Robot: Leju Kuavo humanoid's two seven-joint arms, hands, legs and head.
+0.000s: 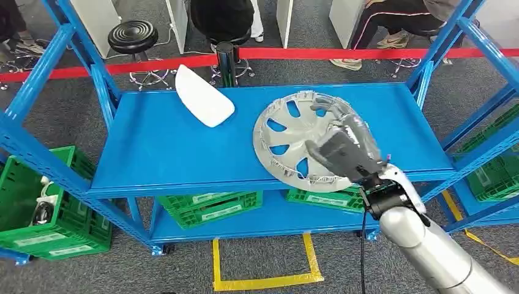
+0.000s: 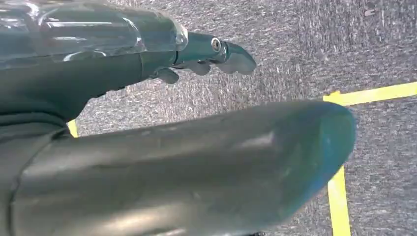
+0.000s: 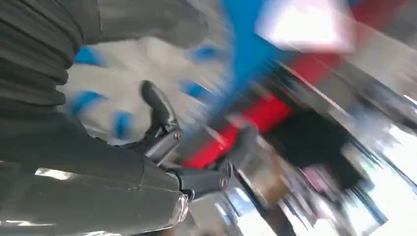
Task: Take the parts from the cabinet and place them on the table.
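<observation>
Right robot hand [image 1: 343, 153]: over near rim of silver wheel cover [image 1: 294, 138] on blue shelf [image 1: 165, 147]; grasp unclear, cannot tell. Step: pickup. Next: firm rim grip, lift clear.

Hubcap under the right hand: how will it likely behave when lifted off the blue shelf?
The hubcap looks thin and full of cut-outs, so probably light for its width. As a broad disc gripped near one rim by the right hand, it may droop or swing. Its smooth silver face could be slippery; the openings offer some purchase.
</observation>
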